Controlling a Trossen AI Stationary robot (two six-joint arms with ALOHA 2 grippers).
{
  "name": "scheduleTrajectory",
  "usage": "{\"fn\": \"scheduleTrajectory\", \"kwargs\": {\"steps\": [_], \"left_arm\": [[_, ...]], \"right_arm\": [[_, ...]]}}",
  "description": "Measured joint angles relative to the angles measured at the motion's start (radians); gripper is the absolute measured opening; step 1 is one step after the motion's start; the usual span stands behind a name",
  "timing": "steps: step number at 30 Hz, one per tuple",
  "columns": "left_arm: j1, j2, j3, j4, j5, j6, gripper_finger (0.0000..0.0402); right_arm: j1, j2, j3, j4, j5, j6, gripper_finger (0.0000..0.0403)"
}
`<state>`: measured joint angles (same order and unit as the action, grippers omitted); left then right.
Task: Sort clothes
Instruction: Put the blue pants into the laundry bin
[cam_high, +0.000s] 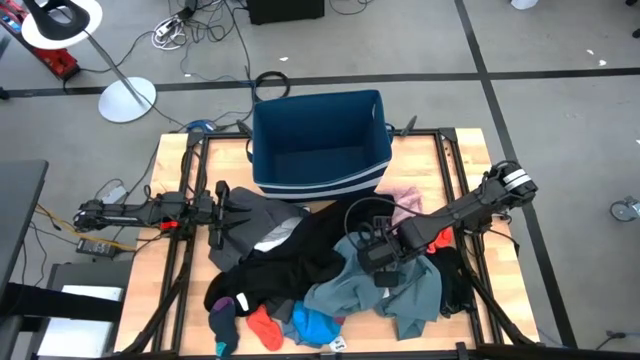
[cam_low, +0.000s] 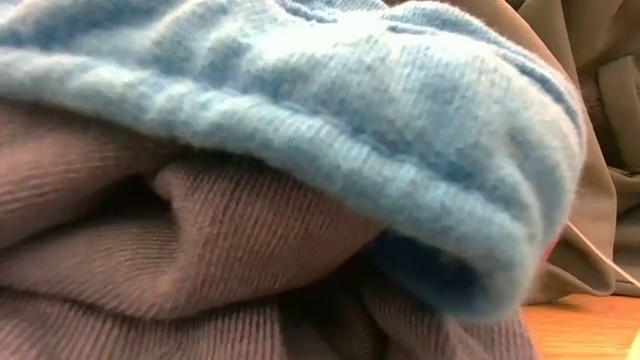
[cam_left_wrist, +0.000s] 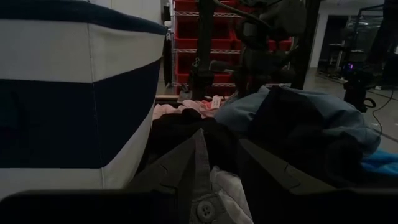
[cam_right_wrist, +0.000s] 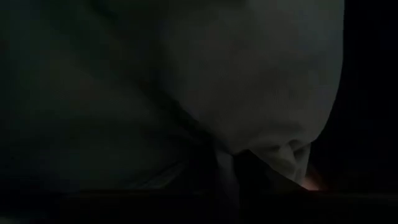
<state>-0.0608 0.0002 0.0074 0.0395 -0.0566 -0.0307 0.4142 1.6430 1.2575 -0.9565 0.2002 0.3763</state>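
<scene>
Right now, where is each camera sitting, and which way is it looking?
High view: above the table, looking straight down at the clothes, blue bin and both arms.
Low view: at table height, pressed against blue knit fabric; no arm shows.
Left wrist view: on the left arm, facing the bin's striped side and the pile.
Right wrist view: on the right arm, buried against pale cloth.
Shared: high and left wrist views both show the bin.

A blue bin (cam_high: 320, 140) with white stripes is set at the far middle of a wooden table (cam_high: 170, 160). A white lamp base (cam_high: 127, 99) and cables (cam_high: 175, 30) are seen on the grey floor beyond the table. Red shelving (cam_left_wrist: 217, 37) is seen past the bin in the left wrist view
</scene>
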Motion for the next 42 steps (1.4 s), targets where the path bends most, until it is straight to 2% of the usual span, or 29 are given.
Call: {"fn": "scheduleTrajectory", "kwargs": {"steps": [7,19,32,38,42], "left_arm": [[0.000,0.000,0.000,0.001,0.000,0.000,0.0124],[0.000,0.000,0.000,0.003,0.000,0.000,0.0124],[0.000,0.000,0.000,0.016,0.000,0.000,0.0124],[0.000,0.000,0.000,0.016,0.000,0.000,0.0124],[0.000,0.000,0.000,0.016,0.000,0.000,0.0124]], "right_arm": [[0.004,-0.012,0.067,-0.064,0.005,0.020,0.0013],[0.004,-0.027,0.374,-0.267,0.182,0.001,0.0013],[-0.005,-0.027,0.699,-0.282,0.349,-0.102,0.0013],[-0.044,-0.027,0.824,-0.262,0.429,-0.159,0.0013],[-0.084,-0.027,0.893,-0.205,0.440,-0.216,0.0013]]}}
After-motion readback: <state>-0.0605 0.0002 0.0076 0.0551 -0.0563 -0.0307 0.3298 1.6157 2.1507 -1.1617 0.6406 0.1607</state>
